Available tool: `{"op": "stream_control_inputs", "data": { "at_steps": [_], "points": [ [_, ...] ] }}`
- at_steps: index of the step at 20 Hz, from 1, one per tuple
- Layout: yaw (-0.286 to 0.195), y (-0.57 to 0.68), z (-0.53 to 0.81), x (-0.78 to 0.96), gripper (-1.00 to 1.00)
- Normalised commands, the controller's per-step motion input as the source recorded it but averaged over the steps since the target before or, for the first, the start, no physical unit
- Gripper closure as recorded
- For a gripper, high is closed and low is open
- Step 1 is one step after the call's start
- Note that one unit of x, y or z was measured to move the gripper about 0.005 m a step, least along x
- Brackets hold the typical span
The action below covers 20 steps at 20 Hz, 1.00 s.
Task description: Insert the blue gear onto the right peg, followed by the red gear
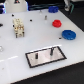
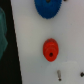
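Exterior view high and angled down over the whole white bench point(image 1: 15, 50), wrist view close, straight down, both sharing the blue gear point(image 1: 68, 34) and red gear point(image 1: 57, 22).

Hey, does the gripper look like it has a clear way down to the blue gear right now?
Probably yes. The blue gear lies flat on the white table with open space around it; the red gear sits apart from it. The wrist view shows both from above with nothing over them. The gripper itself is not visible.

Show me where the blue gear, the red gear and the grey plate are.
blue gear point(image 1: 68, 34), exterior view, its top face.
red gear point(image 1: 57, 22), exterior view, its top face.
grey plate point(image 1: 42, 57), exterior view, bare middle.
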Motion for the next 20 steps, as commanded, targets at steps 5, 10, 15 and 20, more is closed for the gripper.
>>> {"op": "stream_control_inputs", "data": {
  "at_steps": [5,10,15,20],
  "points": [
    [0.000,0.14,-0.44,-0.03,-1.00],
    [0.000,0.04,-0.44,-0.05,-1.00],
    [0.000,0.01,-0.42,-0.09,-1.00],
    [0.000,-0.13,-0.41,-0.15,-1.00]
  ]
}}
